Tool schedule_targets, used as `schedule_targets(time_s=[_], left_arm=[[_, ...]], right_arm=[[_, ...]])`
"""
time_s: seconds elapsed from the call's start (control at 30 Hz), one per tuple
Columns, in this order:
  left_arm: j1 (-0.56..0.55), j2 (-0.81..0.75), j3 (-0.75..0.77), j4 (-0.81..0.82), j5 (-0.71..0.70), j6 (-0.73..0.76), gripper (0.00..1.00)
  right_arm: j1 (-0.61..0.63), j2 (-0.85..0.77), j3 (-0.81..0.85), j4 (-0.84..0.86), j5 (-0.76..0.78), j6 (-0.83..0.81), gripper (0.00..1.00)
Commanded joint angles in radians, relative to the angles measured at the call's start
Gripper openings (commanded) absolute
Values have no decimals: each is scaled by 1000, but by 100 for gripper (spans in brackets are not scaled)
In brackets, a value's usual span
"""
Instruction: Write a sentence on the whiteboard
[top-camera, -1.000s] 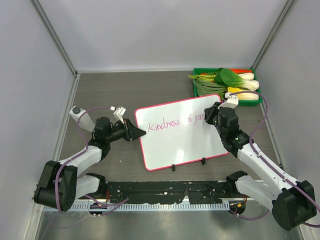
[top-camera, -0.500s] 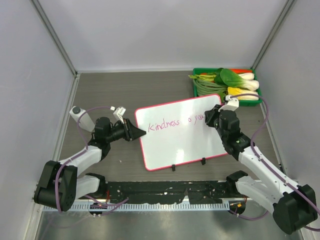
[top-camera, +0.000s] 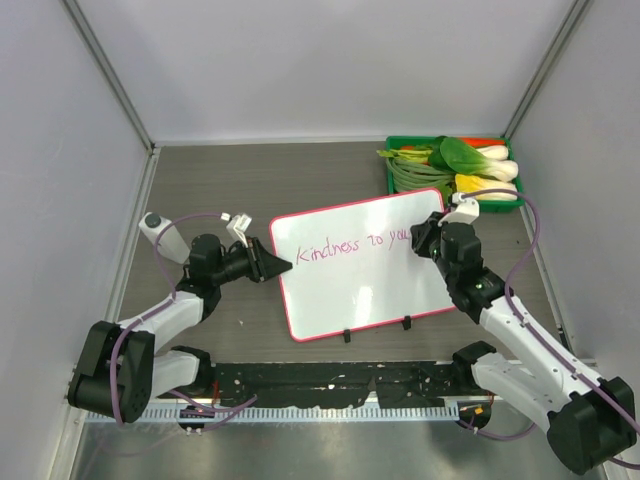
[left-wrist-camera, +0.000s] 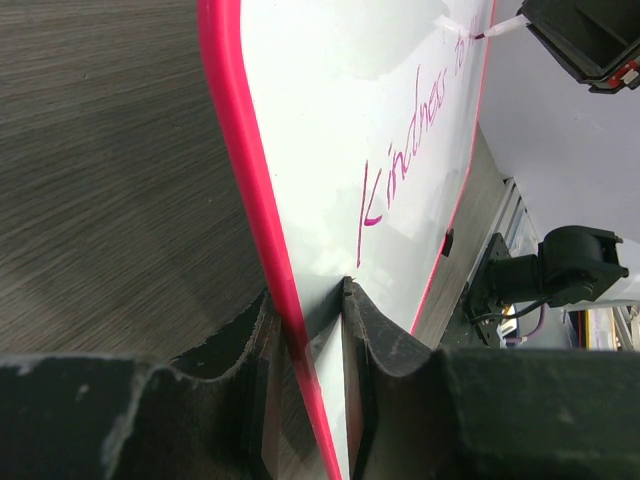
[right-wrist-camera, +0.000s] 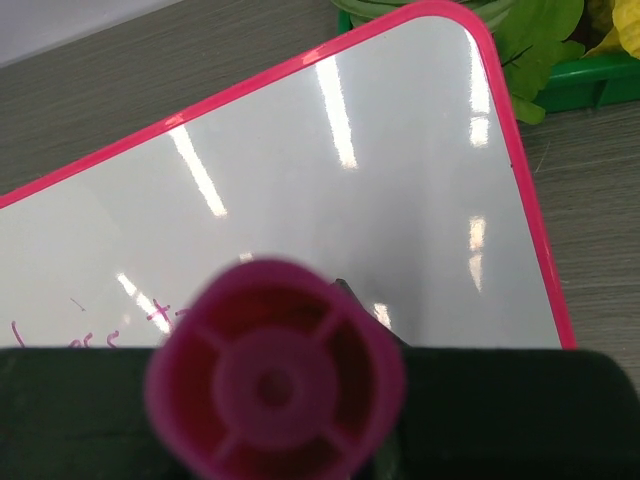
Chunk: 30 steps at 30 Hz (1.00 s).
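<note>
Top external: left gripper (top-camera: 276, 264), centre-left, clamped on the left edge of the board (top-camera: 360, 290). Board is held tilted off the table mid-frame, long axis left to right, right end tilted up-frame, clips (top-camera: 346, 335) on the near edge. Sentence (top-camera: 352, 245) runs along that axis near the top edge. Half a second ago it read "Kindness o you", now "Kindness to you". The missing t is filled in, so the wording looks close to done. Right gripper (top-camera: 425, 240), at the line's right end, grasps the marker (right-wrist-camera: 275, 385).

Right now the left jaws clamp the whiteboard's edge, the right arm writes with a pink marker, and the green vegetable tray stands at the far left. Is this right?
One thing is wrong: the top view shows the green tray at the far right, just beyond the whiteboard. The rest is right.
</note>
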Motion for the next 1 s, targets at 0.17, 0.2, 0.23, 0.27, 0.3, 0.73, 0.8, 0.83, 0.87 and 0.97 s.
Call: schedule_targets(time_s=[0.17, 0.2, 0.23, 0.27, 0.3, 0.73, 0.8, 0.83, 0.87, 0.97], left_arm=[[-23, 9, 0, -54, -14, 75, 0], [-23, 9, 0, -54, -14, 75, 0], [-23, 9, 0, -54, -17, 73, 0], [-23, 8, 0, -54, -17, 75, 0], [-23, 8, 0, -54, -14, 75, 0], [-25, 6, 2, -58, -12, 76, 0], [-22, 6, 2, -57, -12, 75, 0], [-22, 8, 3, -58, -11, 75, 0], [-23, 9, 5, -58, -9, 78, 0], [-22, 11, 3, -55, -12, 76, 0]], right_arm=[[-6, -8, 94, 29, 14, -11, 1], [-6, -7, 99, 29, 17, -12, 1], [-6, -5, 100, 30, 20, -14, 1], [-6, -1, 106, 27, 20, -17, 1], [-4, 2, 106, 29, 22, -20, 1], [-61, 33, 80, 87, -75, 3, 1], [-61, 41, 76, 92, -79, 3, 1], [-61, 48, 76, 92, -82, 1, 1], [-61, 50, 76, 95, -85, 1, 1], [-59, 53, 71, 95, -81, 3, 1]])
